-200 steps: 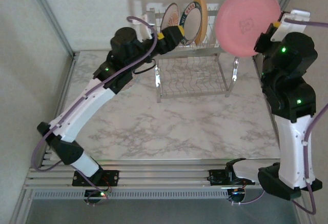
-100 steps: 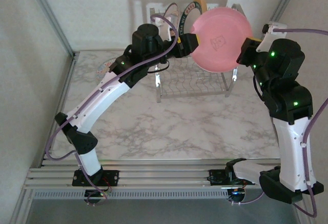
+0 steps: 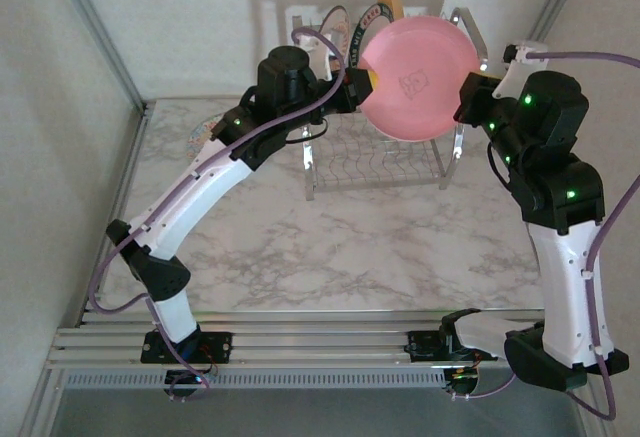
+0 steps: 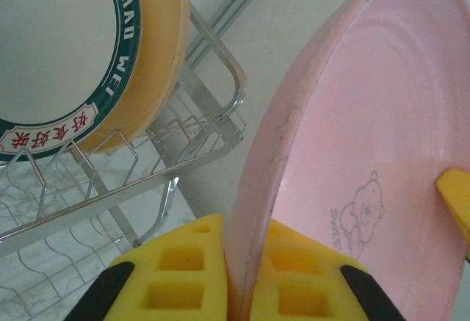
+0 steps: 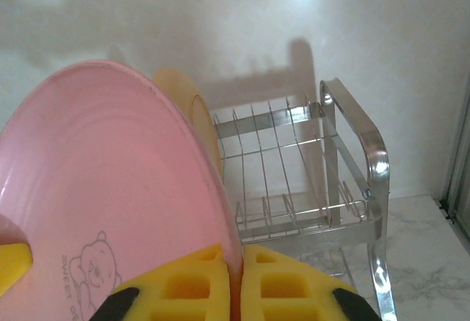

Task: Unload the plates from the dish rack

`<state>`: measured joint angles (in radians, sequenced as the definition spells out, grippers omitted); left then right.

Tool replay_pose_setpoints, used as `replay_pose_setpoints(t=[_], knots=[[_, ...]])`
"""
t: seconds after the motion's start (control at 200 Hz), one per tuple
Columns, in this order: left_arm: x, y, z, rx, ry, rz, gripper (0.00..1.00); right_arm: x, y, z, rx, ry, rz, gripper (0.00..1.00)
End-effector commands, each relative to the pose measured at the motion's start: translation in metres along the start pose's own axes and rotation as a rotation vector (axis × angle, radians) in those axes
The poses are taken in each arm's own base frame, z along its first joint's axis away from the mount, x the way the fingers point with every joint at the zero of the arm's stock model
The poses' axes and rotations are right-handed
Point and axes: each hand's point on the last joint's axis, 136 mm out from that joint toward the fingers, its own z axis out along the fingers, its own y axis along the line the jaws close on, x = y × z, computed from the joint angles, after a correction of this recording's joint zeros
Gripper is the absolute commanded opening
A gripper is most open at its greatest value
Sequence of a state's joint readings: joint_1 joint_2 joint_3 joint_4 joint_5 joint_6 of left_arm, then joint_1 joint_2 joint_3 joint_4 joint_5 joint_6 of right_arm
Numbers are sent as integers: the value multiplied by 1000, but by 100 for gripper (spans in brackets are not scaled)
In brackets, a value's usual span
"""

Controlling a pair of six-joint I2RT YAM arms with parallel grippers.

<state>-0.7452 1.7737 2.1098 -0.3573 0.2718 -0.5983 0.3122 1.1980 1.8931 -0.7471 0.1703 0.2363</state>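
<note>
A pink plate (image 3: 418,77) with a small bear drawing hangs upright in front of the dish rack (image 3: 375,172), above its upper tier. My left gripper (image 3: 362,87) is shut on its left rim, and in the left wrist view the yellow pads (image 4: 183,269) of that gripper (image 4: 239,240) pinch the pink plate (image 4: 367,152). My right gripper (image 3: 470,92) is shut on the opposite rim, where its jaws (image 5: 233,262) clamp the pink plate (image 5: 103,189). A yellow plate (image 4: 158,56) and a white plate with a dark green rim (image 4: 59,49) stand in the rack's upper slots.
The chrome rack (image 5: 367,152) stands at the back of the marble table, against the wall. A colourful plate (image 3: 200,135) lies flat on the table at the left, partly hidden by my left arm. The rack's lower shelf (image 3: 375,157) holds no plates.
My right arm carried the pink plate left and lower, toward the rack's front. My left gripper swung right from the rack's left end and shut on the plate's left rim.
</note>
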Motion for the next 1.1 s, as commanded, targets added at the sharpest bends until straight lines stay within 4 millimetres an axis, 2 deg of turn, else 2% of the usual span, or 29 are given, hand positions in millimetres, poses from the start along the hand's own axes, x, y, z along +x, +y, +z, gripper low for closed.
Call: replay_pose_setpoints(t=[0.0,0.105,0.25,0.35,0.465,0.551,0.616,0.756,0.906,1.091], knots=[[-15,-12,-11,26,-36,-18,0,-11,35,-3,-188,-32,37,8],[-29,-12,-24,34,-70,-37,0,-12,44,-5,-245,-28,46,29],[-46,-13,-45,49,-100,-58,0,-16,55,-10,-313,-30,69,70],[-49,-6,-60,17,-93,-59,0,-23,67,-16,-389,-38,85,86],[-45,9,-83,-44,-83,-60,0,-25,87,-21,-509,-11,105,93],[-38,28,-104,-91,-87,-83,0,-21,96,-22,-568,21,115,94],[-32,43,-124,-124,-101,-106,0,-13,103,-21,-614,56,119,95],[-7,90,-163,-237,-123,-177,0,13,120,-19,-735,179,109,96],[36,151,-198,-388,-138,-271,0,50,117,-13,-715,327,75,96],[98,237,-235,-614,-144,-433,0,96,117,-18,-659,431,-92,96]])
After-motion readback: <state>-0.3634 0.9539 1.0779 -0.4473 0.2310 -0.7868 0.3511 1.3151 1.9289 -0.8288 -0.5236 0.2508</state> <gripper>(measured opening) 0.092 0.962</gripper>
